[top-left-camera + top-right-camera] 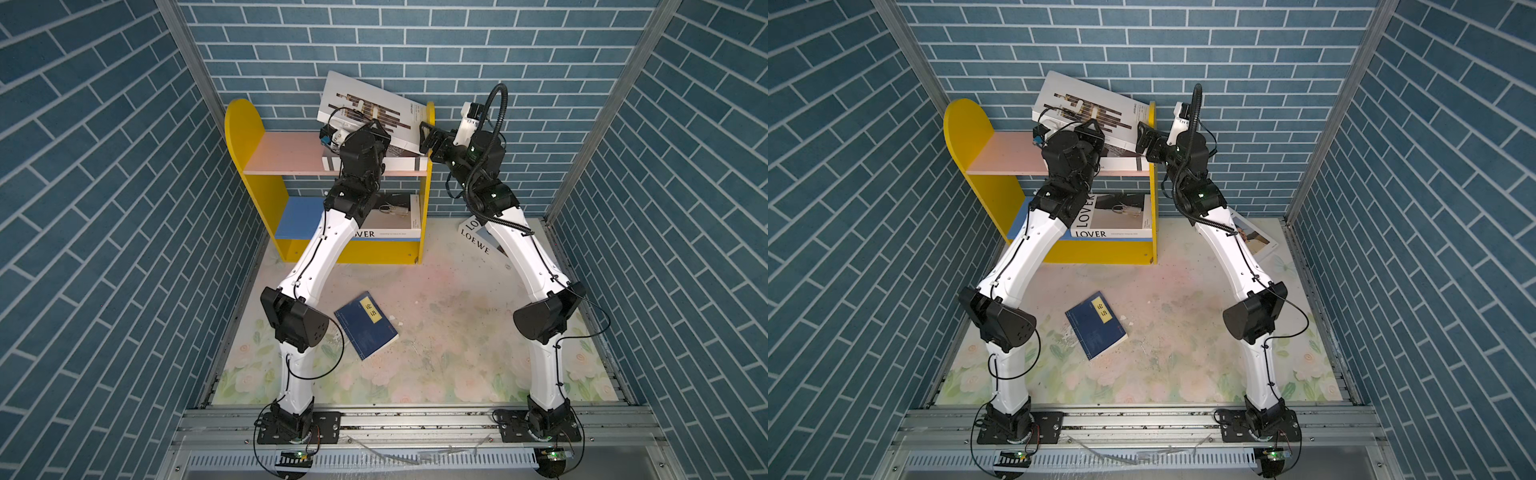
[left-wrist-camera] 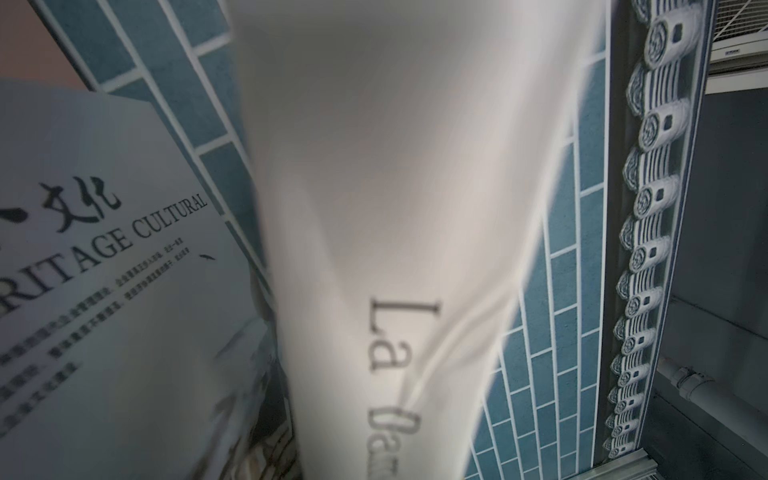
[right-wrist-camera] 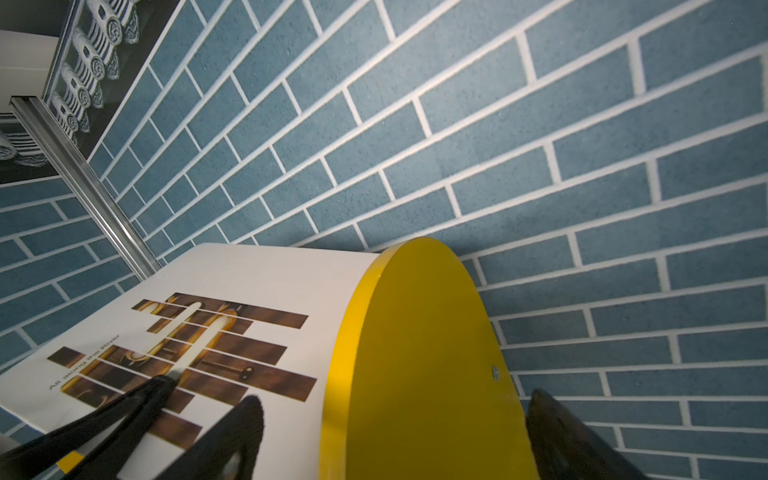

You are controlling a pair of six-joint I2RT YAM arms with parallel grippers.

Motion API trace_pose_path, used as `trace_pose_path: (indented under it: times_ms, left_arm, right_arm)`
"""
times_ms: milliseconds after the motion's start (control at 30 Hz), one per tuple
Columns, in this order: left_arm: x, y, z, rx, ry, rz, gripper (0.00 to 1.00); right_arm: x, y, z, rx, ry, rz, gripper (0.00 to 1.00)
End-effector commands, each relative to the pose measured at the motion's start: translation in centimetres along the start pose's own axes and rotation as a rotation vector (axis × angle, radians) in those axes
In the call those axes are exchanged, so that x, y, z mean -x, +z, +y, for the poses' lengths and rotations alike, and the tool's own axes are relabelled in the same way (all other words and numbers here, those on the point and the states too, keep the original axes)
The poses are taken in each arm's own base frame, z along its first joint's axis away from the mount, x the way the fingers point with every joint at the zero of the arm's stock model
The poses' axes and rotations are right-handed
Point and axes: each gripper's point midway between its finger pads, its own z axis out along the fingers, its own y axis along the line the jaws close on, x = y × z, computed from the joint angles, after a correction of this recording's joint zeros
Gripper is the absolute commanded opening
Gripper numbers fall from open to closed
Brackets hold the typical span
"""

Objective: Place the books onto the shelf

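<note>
Left end effector (image 1: 375,126) grips book (image 1: 365,93) ("La" spine).

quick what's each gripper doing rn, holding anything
left gripper: closed on the brown-bar book.
right gripper: open, holding nothing, jaws straddling the yellow side panel.

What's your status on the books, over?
Left gripper clamped on brown-bar book, tilted over the pink upper board. Right gripper open, straddling yellow side panel of shelf. Navy book and LOEWE book on the table.
</note>
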Motion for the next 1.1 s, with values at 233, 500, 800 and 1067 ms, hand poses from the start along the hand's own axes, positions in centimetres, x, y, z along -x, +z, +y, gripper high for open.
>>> trace_pose_path:
  times_ms: [233,500,800,1067]
  left_arm:
    - [-1.9,-1.7,-2.3,-0.061,0.004,0.103,0.47]
    - [-1.5,-2.7,-3.2,-0.064,0.037,0.128,0.67]
    - [-1.9,-4.2,-4.3,-0.076,0.033,0.205,0.77]
    - [-0.2,-6.3,-5.7,-0.122,0.13,0.222,0.82]
  right_arm:
    - [-0.3,0.0,-0.3,-0.044,-0.015,0.001,0.98]
    - [-1.0,-0.3,-1.6,-0.113,-0.045,0.013,0.98]
    - [-0.3,-1.1,-1.7,-0.121,-0.042,-0.01,0.98]
    - [1.7,-3.0,-0.6,-0.085,-0.038,-0.055,0.98]
